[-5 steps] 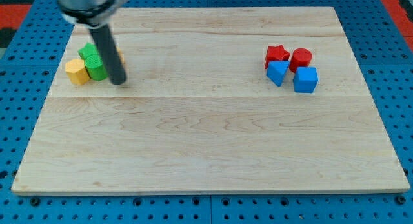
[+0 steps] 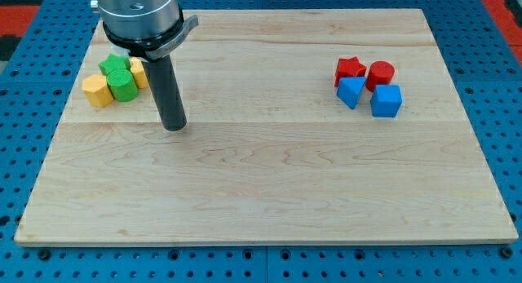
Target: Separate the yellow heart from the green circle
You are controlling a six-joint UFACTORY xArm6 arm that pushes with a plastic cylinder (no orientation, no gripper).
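Observation:
A green circle block (image 2: 124,86) sits near the view's upper left of the wooden board (image 2: 269,177). A yellow block (image 2: 138,72), which may be the yellow heart, touches its upper right side and is partly hidden by the rod. A yellow hexagon block (image 2: 96,91) touches the circle's left side. A green star-like block (image 2: 114,66) sits just above the circle. My tip (image 2: 173,126) rests on the board to the right of and below this cluster, apart from all the blocks.
At the view's upper right sits a second cluster: a red star-like block (image 2: 350,68), a red cylinder (image 2: 380,73), a blue block (image 2: 351,91) and a blue cube (image 2: 387,101). A blue pegboard (image 2: 24,152) surrounds the board.
My tip has moved to the right and down, away from the left cluster. The yellow block beside the green circle now shows more. The blocks have not visibly moved.

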